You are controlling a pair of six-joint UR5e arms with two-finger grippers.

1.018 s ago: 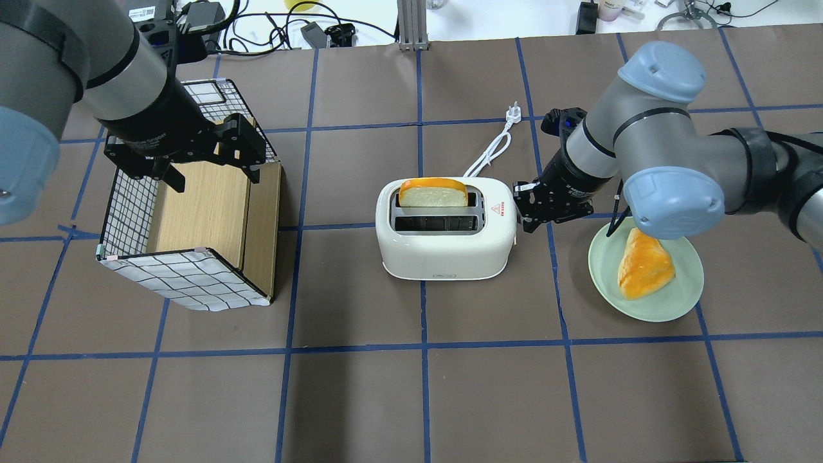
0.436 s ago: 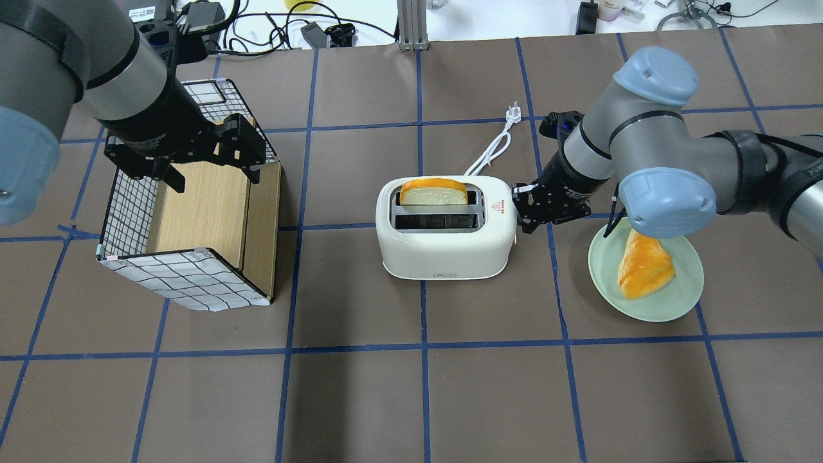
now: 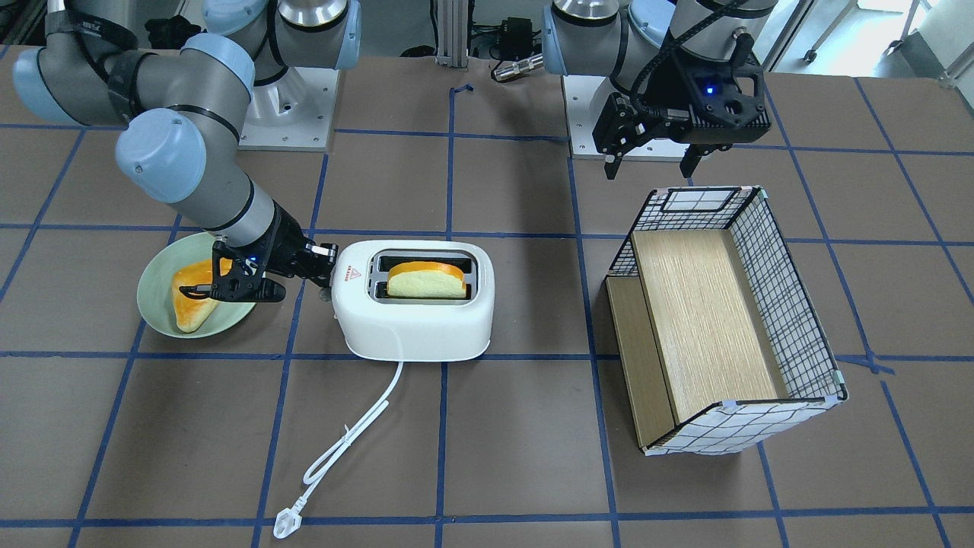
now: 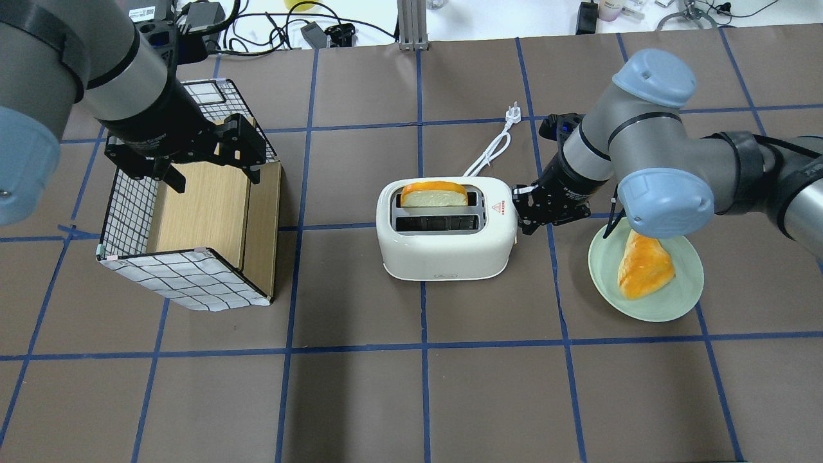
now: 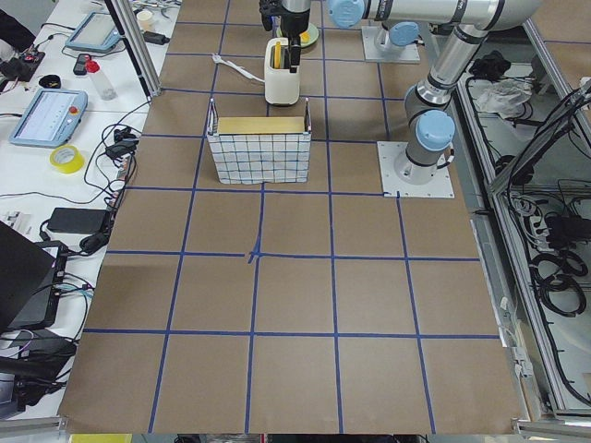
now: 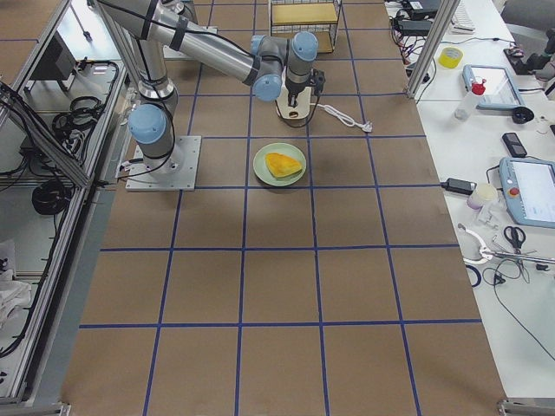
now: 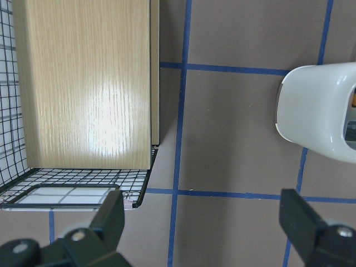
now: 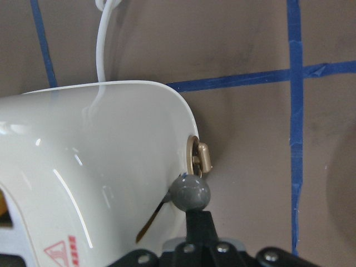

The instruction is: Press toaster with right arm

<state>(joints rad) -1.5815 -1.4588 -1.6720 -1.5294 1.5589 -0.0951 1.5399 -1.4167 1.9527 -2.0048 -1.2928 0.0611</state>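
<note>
The white toaster stands mid-table, with a bread slice in its far slot. My right gripper is at the toaster's right end, low beside it. In the right wrist view the shut fingertips touch the grey lever knob on the toaster's end wall. It holds nothing. From across the table the gripper meets the toaster at its end. My left gripper hangs open and empty above the basket.
A green plate with a bread wedge lies right of the toaster, under my right arm. The toaster's white cord and plug run away behind it. A wire basket with wooden floor stands at the left.
My right gripper has stayed at the toaster's end. The bread slice seems to sit slightly lower in its slot. The left arm has not moved.
</note>
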